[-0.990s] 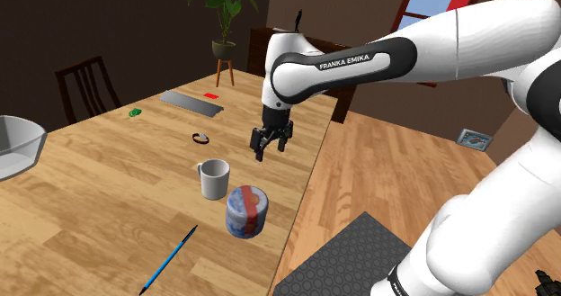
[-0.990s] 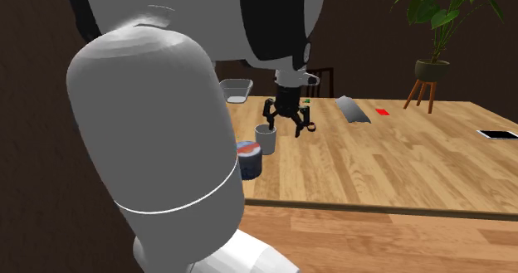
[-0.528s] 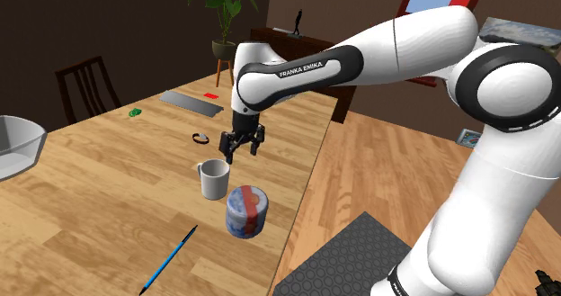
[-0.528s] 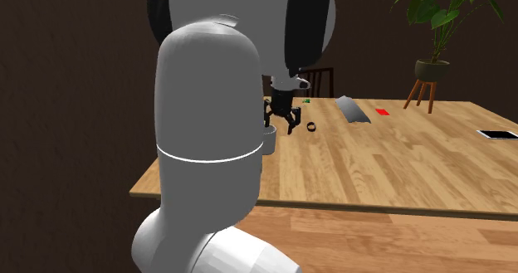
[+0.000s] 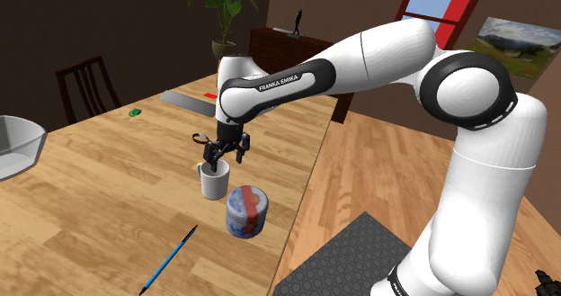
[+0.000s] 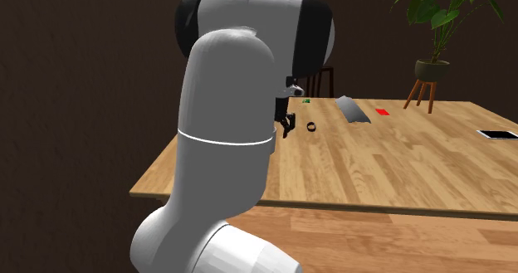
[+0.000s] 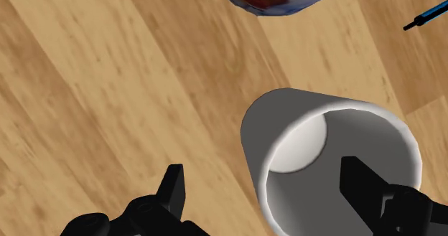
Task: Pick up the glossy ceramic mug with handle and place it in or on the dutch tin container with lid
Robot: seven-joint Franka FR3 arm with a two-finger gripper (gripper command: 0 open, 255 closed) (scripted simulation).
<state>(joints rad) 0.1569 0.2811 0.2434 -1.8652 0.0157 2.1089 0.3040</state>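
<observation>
On the table (image 5: pixel 108 186), the arm (image 5: pixel 360 60) reaches in from the shoulder view's right. The tin (image 5: pixel 245 210) stands near the table's right edge, and the mug (image 5: pixel 214 181) stands upright just left of it and a little farther. The gripper (image 5: pixel 223 156) hangs spread wide over the mug's rim, holding nothing. It should drop straight down, one finger inside the wall and one outside, then close. Half a second ago it hovered farther right; mug and tin have not moved.

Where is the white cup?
The cup stands on the table under the claw; in the shoulder view the tin sits lower right of it.
</observation>
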